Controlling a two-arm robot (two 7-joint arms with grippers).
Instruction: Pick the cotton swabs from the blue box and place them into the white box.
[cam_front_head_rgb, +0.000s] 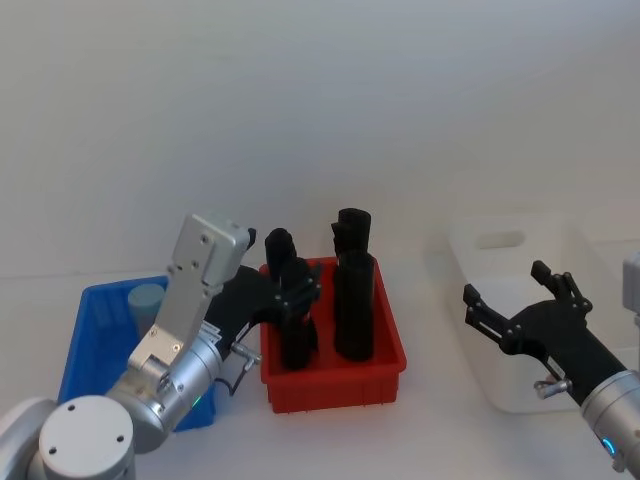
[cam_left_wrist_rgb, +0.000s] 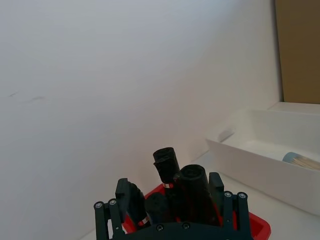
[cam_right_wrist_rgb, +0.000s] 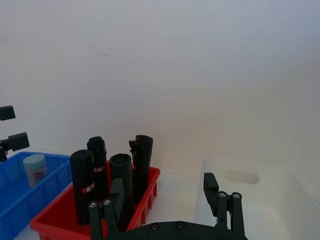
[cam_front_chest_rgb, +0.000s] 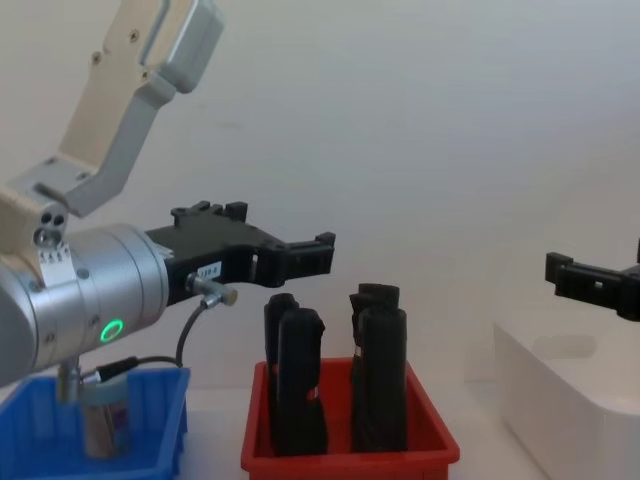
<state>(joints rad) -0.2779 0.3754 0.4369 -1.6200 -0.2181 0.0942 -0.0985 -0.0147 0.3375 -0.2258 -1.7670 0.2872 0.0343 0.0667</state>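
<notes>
**One tub moved, one left**

One swab tub (cam_left_wrist_rgb: 301, 160) lies in the white box (cam_front_head_rgb: 560, 232). A second swab tub (cam_front_head_rgb: 147, 300) waits in the blue box (cam_front_head_rgb: 85, 330).

Your left tool (cam_left_wrist_rgb: 169, 186) and right tool (cam_front_head_rgb: 505, 283) are wide open and hold nothing.

The red bin (cam_front_head_rgb: 335, 385) with tall black rolls (cam_front_head_rgb: 353, 300) stands between the boxes, so go over it.

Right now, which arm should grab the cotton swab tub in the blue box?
Left. The left gripper, open, hangs near the blue box holding the cotton swab tub; the right gripper is far off by the white box.
</notes>
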